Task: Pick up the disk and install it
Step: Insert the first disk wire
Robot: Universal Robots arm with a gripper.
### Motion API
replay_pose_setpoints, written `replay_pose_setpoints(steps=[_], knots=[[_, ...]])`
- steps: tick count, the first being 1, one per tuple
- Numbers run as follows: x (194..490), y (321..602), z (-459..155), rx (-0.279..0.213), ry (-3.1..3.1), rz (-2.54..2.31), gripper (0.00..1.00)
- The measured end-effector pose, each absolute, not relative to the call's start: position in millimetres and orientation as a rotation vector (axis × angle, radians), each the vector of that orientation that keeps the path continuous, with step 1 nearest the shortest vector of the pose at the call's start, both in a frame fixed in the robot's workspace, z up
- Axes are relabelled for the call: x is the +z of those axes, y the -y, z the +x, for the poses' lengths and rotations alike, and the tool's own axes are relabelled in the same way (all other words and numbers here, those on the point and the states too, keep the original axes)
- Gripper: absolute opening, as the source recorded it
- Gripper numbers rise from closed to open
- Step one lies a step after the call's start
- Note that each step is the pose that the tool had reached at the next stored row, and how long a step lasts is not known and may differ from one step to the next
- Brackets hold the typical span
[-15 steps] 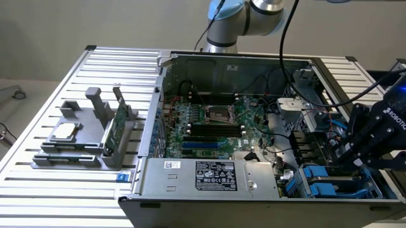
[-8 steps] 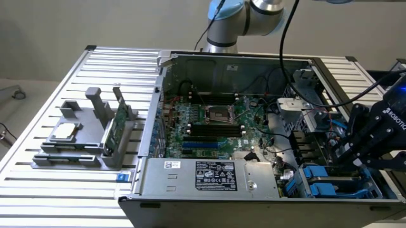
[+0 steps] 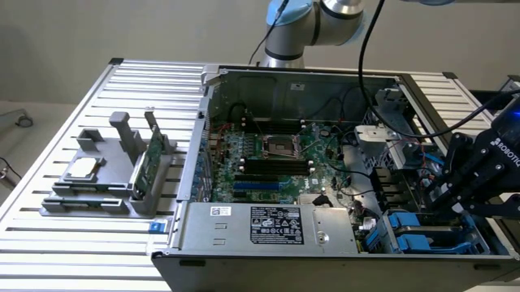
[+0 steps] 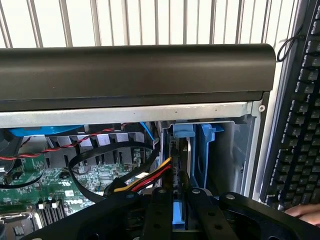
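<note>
Fixture (image 3: pixel 97 204), exterior view's left: grey holder on the slatted table (image 3: pixel 49 243), carrying a small silver chip (image 3: pixel 84 170) and an upright green card (image 3: pixel 146 164). Well apart from the work; no hazard noted.

Case (image 3: pixel 243 225), centre: open computer chassis, motherboard (image 3: pixel 268 155) exposed, power supply (image 3: pixel 260 224) along the near edge. Loose black cables (image 4: pixel 90 155) and a red-yellow bundle (image 4: pixel 147 177) lie just beside the drive bay. Risk, as judged: a cable caught between carrier and bay wall would jam the seating or strain a connector.

Bay (image 3: pixel 414 231), exterior view's right: blue drive carriers standing in the case corner.

Gripper (image 3: pixel 455 204): low over the bay, fingers drawn nearly together around a blue edge.

Disk (image 4: pixel 181 175): on edge in the bay, blue carrier and a grey sliver visible in the wrist view, directly beyond the fingertips (image 4: pixel 162 200). Appears gripped by its carrier; contact itself is partly hidden. Risk, as judged: a tilted disk would bind on the rails; pushing then could crack the plastic carrier or let it slip from the pinch.

Keyboard (image 4: pixel 295 125), outside the case; a person's fingers (image 4: pixel 305 212) near it, close to the arm's working space.
</note>
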State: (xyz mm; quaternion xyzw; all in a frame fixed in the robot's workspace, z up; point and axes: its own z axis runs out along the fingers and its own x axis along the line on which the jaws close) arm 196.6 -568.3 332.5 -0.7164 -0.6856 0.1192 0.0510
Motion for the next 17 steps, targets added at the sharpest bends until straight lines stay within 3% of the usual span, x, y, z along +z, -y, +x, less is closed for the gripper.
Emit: replay_pose_setpoints(steps=[17], knots=[[333.4,567.6,199.5,0.385,2.075,-2.166,0.17]])
